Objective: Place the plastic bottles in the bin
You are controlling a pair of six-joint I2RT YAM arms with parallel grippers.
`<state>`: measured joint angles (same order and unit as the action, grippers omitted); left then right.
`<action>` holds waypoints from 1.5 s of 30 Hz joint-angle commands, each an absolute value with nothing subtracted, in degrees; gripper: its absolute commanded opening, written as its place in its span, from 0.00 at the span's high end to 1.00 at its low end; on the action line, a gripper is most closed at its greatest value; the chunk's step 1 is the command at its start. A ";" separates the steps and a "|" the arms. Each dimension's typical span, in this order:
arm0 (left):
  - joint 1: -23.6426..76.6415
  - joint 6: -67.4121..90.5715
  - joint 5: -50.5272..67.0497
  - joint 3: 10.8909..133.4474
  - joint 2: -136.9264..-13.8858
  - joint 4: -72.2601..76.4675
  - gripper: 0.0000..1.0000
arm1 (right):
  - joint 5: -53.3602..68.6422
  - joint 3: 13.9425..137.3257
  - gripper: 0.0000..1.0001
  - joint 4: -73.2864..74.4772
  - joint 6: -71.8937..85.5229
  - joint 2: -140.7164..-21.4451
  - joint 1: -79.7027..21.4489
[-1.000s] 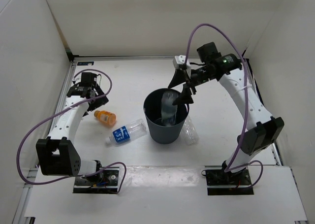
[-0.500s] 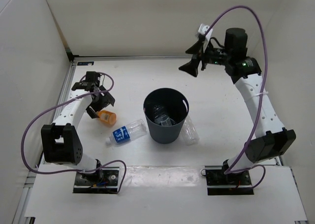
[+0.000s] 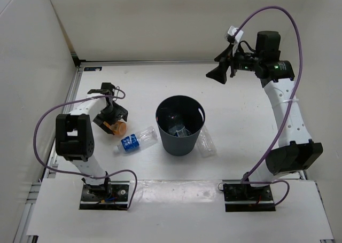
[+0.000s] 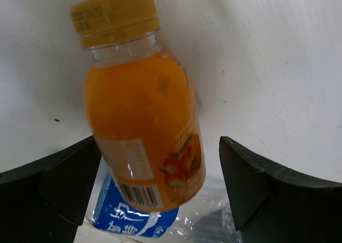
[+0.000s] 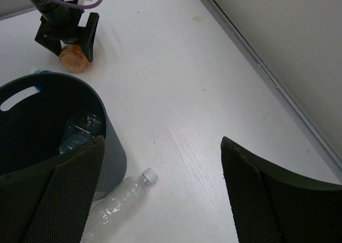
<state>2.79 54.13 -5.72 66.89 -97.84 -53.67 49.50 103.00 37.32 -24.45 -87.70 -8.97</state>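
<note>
The orange bottle [image 3: 115,127] lies on its side on the white surface [image 3: 144,88], left of centre in the overhead frame, with its yellow cap pointing away from the bin [image 3: 179,144]. The left gripper [image 3: 113,120] is down over it with its jaws spread wide, one on each side of the bottle's body. The left wrist view shows a clear gap on the right of the frame. On the left of the frame the finger sits just beside the label, and I cannot tell whether it touches.

The blue-labelled bottle [image 3: 137,141] lies on its side just below and right of the orange one, between it and the bin, with one end close to the bin's wall. The bin stands upright at the centre of the frame. A clear bottle [image 3: 177,130] lies inside it.

A white-capped bottle [image 5: 120,198], clear and crumpled, lies on the surface against the bin's lower right side.

The right gripper [image 3: 225,68] hangs in the upper right of the overhead frame, well apart from the bin. Its jaws are wide and there is nothing between them.
</note>
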 commanded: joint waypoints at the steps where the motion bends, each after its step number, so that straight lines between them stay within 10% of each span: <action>1: 2.64 55.46 -5.36 70.13 -99.22 -53.43 0.00 | 50.10 104.85 0.10 40.51 -24.70 -85.26 -8.00; 17: 0.61 48.98 -3.52 83.29 -95.74 -55.83 0.55 | 41.14 100.83 0.10 40.87 -17.42 -85.08 -5.19; 27: 24.06 21.93 -17.48 104.57 -85.78 -49.86 0.57 | 39.03 92.29 0.10 40.60 -21.35 -85.87 2.28; 38: 55.62 -2.28 -21.88 84.12 -74.10 -34.63 0.57 | 44.73 85.26 0.10 52.02 -36.99 -86.05 5.71; 42: 60.46 -4.66 -20.83 79.28 -73.04 -32.08 0.49 | 45.53 83.32 0.10 53.96 -41.21 -85.25 4.84; 45: 60.73 -4.22 -21.44 77.70 -73.04 -32.08 0.25 | 45.88 81.57 0.10 55.10 -42.98 -85.17 3.87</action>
<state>60.60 -1.96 -19.20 77.91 -75.83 -35.51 43.75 82.48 52.62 -38.50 -86.67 4.82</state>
